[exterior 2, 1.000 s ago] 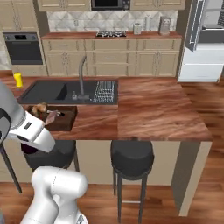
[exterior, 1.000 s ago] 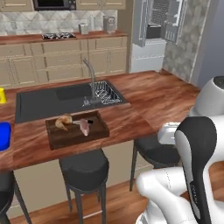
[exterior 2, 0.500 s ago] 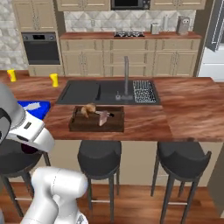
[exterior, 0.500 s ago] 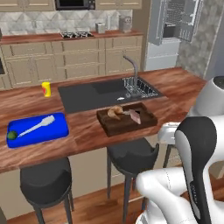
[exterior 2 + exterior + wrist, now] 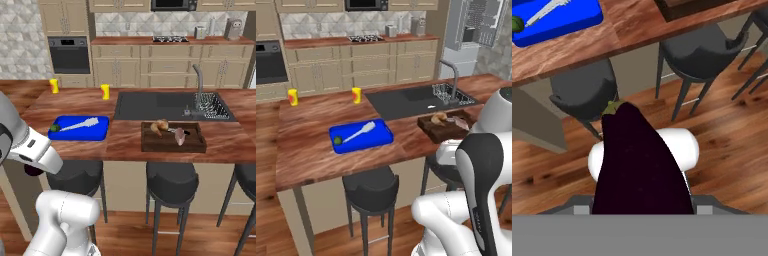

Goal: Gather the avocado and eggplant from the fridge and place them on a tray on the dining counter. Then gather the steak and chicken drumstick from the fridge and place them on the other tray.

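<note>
Base views flanking, hand view downward

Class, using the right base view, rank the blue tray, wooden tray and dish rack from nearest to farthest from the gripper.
1. blue tray, left end of the counter.
2. wooden tray, mid-counter.
3. dish rack, at the sink, far right.

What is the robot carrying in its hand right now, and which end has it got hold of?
An eggplant. The hand grips its fat lower end, and the green stem end points away, toward the stools and counter.
</note>
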Robot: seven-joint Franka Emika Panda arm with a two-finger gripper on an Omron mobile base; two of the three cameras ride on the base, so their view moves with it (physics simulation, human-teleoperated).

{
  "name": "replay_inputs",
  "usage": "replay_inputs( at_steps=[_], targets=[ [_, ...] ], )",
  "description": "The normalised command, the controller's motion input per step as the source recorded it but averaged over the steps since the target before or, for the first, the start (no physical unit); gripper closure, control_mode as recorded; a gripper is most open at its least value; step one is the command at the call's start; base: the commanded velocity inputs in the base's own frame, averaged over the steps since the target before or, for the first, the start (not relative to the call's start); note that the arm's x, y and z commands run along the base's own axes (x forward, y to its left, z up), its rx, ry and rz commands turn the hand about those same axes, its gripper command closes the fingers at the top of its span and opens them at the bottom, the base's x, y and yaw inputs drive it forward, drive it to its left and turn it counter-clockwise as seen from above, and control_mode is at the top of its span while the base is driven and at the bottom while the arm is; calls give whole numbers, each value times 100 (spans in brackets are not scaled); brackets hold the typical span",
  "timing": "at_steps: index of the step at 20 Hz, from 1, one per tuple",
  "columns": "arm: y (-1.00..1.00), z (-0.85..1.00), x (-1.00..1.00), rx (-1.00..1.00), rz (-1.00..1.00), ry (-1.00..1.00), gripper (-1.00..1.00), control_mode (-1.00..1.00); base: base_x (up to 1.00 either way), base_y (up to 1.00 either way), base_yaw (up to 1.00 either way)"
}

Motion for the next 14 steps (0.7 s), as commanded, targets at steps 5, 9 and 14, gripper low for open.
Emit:
replay_inputs(
  at_steps=[5, 9, 14],
  targets=[
    [0, 0, 0, 0, 0, 0, 100, 100, 23, 71, 16],
    [0, 0, 0, 0, 0, 0, 100, 100, 39, 12, 23],
    [0, 0, 0, 0, 0, 0, 100, 100, 27, 0, 18]
  ],
)
